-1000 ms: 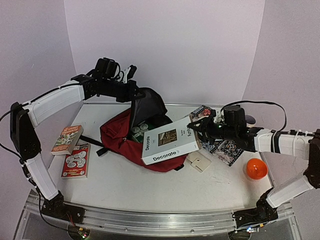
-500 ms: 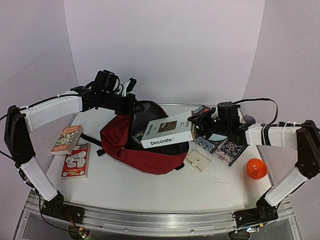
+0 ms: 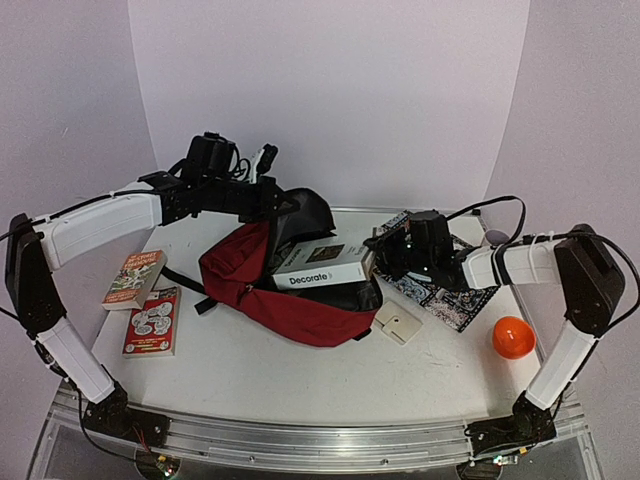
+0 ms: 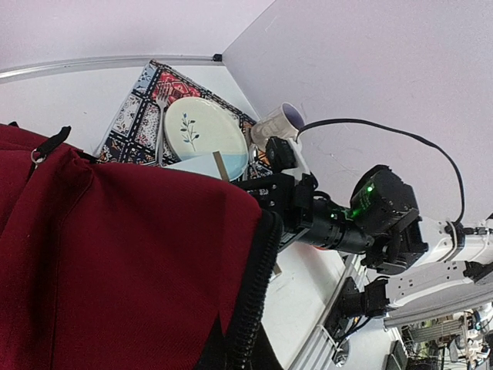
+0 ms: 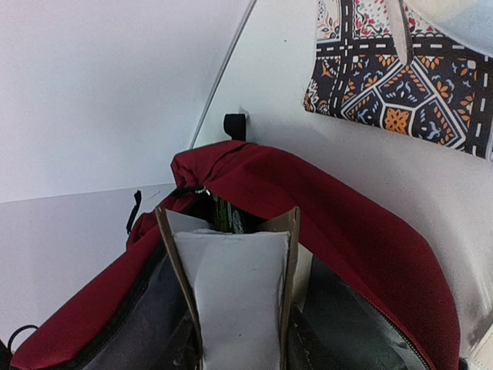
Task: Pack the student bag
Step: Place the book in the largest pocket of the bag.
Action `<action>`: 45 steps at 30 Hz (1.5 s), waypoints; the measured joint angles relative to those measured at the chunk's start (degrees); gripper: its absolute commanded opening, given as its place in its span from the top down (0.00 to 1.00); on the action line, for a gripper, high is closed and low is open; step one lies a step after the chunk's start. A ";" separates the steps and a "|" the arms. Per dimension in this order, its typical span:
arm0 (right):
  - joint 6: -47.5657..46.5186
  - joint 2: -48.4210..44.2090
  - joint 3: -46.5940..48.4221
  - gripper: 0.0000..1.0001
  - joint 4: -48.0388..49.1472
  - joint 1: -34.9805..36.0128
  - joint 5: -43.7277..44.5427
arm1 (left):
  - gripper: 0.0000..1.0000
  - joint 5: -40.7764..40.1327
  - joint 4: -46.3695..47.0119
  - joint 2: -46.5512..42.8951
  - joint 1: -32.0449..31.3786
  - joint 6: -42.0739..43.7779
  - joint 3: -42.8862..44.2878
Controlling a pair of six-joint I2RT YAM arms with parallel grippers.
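The student bag, dark red, lies at the table's middle with its mouth facing right. My left gripper is shut on the bag's upper flap and holds it up. The left wrist view is mostly red fabric and black zipper edge; its own black fingertips show at the bottom edge. My right gripper is shut on a white book titled "Decorate", whose left end lies inside the mouth. In the right wrist view the book's page edge points into the dark lining, with the red bag wall beside it.
Two paperbacks lie left of the bag. A beige square pad and an orange ball lie to the right. A patterned mat carries a plate, with a mug behind it.
My right gripper has carried the book left and down, from above the bag into its mouth. The left gripper has kept the flap raised, shifting slightly right.
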 measured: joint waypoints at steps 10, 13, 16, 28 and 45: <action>2.10 8.15 7.19 0.98 2.93 5.78 11.05 | 1.00 1.61 3.67 -0.96 -1.45 -1.68 -4.14; 2.27 11.23 9.72 0.78 4.14 7.72 13.20 | 1.00 1.93 4.85 -1.03 -1.71 -1.86 -5.24; 1.76 13.78 12.89 0.58 3.52 8.89 13.73 | 1.00 2.07 5.84 -1.41 -1.75 -2.22 -6.48; -9.90 15.15 15.89 0.28 -7.95 9.35 4.01 | 1.00 0.06 7.46 -4.27 -1.79 -2.32 -12.16; -14.23 19.08 23.31 0.28 -14.12 10.86 0.61 | 1.00 -0.79 7.84 -4.68 -1.79 -2.28 -13.21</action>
